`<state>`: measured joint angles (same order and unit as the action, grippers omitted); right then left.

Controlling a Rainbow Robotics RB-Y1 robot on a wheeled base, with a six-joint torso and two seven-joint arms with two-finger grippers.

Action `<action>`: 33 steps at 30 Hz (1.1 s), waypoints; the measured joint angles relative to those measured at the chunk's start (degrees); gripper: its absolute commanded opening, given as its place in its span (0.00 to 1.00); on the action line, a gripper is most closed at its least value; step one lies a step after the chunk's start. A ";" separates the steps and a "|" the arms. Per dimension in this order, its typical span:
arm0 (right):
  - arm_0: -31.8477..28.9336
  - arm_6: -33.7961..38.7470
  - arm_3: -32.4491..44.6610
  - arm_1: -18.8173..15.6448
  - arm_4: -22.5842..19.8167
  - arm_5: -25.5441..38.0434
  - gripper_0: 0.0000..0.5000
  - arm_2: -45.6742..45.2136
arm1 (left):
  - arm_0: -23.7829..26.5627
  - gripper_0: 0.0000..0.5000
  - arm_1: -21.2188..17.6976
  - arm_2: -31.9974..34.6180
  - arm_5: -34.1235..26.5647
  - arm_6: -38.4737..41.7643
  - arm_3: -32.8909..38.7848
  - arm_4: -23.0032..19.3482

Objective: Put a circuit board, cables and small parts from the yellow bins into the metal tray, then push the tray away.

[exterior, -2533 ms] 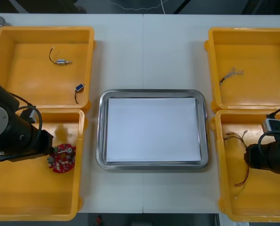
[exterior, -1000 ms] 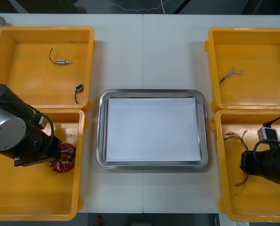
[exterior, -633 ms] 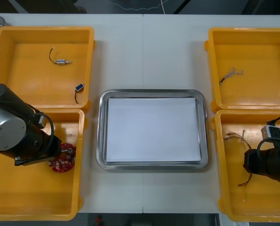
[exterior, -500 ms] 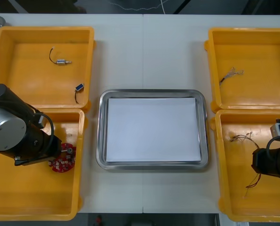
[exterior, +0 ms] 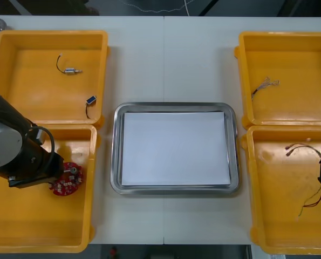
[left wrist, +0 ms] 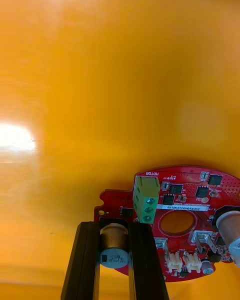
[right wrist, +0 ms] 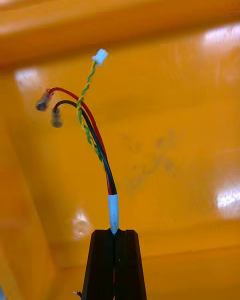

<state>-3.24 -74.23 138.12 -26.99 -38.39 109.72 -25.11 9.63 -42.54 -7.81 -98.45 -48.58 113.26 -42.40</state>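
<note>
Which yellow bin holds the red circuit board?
The near left bin: the board is in it, held by the left gripper. The far left, far right and near right bins have none.

Red circuit board [exterior: 67, 179] in near-left yellow bin [exterior: 36, 226], multicoloured cable [right wrist: 103, 162] above near-right bin [exterior: 279, 216]

I take this for an electronics workshop bench: a light table [exterior: 165, 54] carrying yellow bins [exterior: 36, 100], a metal tray [exterior: 173, 106] and a red circuit board [exterior: 67, 182].
</note>
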 measured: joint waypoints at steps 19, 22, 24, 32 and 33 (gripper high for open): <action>2.32 0.00 2.63 -10.72 -9.26 0.07 0.00 -1.52 | 3.60 0.00 -0.51 9.41 -10.93 0.00 9.88 -6.33; 3.86 0.00 2.68 -11.42 -11.80 0.08 0.00 -2.55 | 5.46 0.00 -0.51 9.32 -10.96 -0.01 10.98 -7.09; 4.67 0.00 2.72 -11.86 -12.98 0.09 0.00 -3.06 | 6.94 0.00 -0.51 8.89 -11.00 -0.01 11.41 -7.36; 5.21 0.00 3.04 -16.35 -15.15 0.10 0.00 -3.42 | 14.78 0.00 -0.68 0.92 -11.10 -0.01 11.64 -7.67; 5.20 0.00 3.05 -17.09 -15.45 0.10 0.00 -3.42 | 15.77 0.00 -0.68 -0.38 -11.11 -0.01 11.64 -7.84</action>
<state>1.97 -74.23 141.17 -44.08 -53.85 109.82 -28.53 25.41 -43.22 -8.20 -109.56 -48.59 124.90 -50.24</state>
